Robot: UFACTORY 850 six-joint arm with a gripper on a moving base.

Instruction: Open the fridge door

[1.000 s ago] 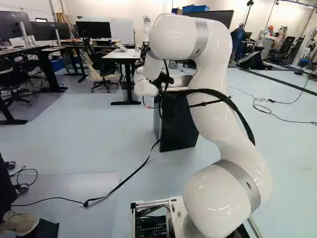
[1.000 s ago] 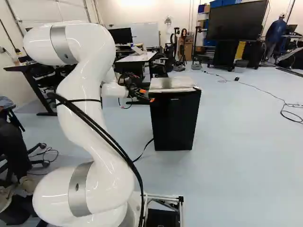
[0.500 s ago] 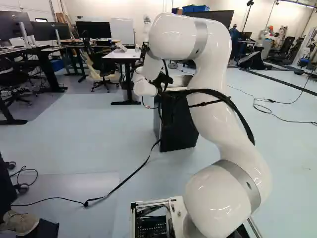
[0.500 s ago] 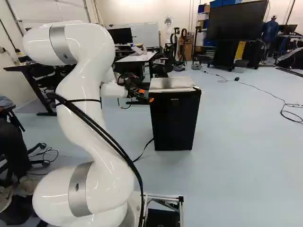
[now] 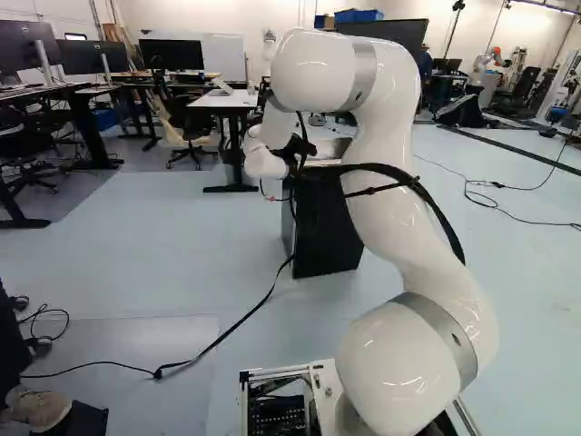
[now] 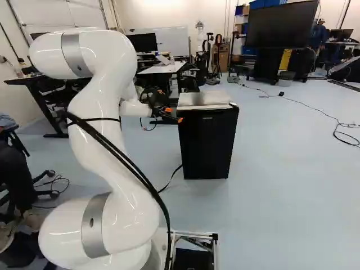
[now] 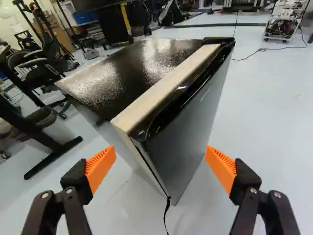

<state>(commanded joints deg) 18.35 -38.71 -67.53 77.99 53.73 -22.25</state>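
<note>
Right base view, left to right. White arm (image 6: 93, 129) fills the left side, rising from the joint at lower left and bending over at upper left. Gripper (image 6: 174, 115) at upper centre, just beside the upper left corner of the fridge (image 6: 194, 101). Fridge: middle of frame, upright on the floor (image 6: 287, 169), pale top, black door (image 6: 207, 147) facing the base. Large dark screen (image 6: 282, 25) at upper right, well behind

Wrist view: gripper open, orange pads (image 7: 101, 165) wide apart with nothing held; fridge corner ahead, between the lines of the two fingers. Door lies along the front of the body, appears closed; no contact seen at its edge

Progress, judged: approach largely done, gripper near the side edge of the door. Left to do: get a finger or grip on that edge, break the seal, swing the door out. Opening itself not begun. Risk: a finger pressing on the flat side could shove the whole fridge instead of catching the door

Labels: one small pale mark (image 6: 208, 117) near the top of the door; wording not recorded. No other writing noted on the fridge
</note>
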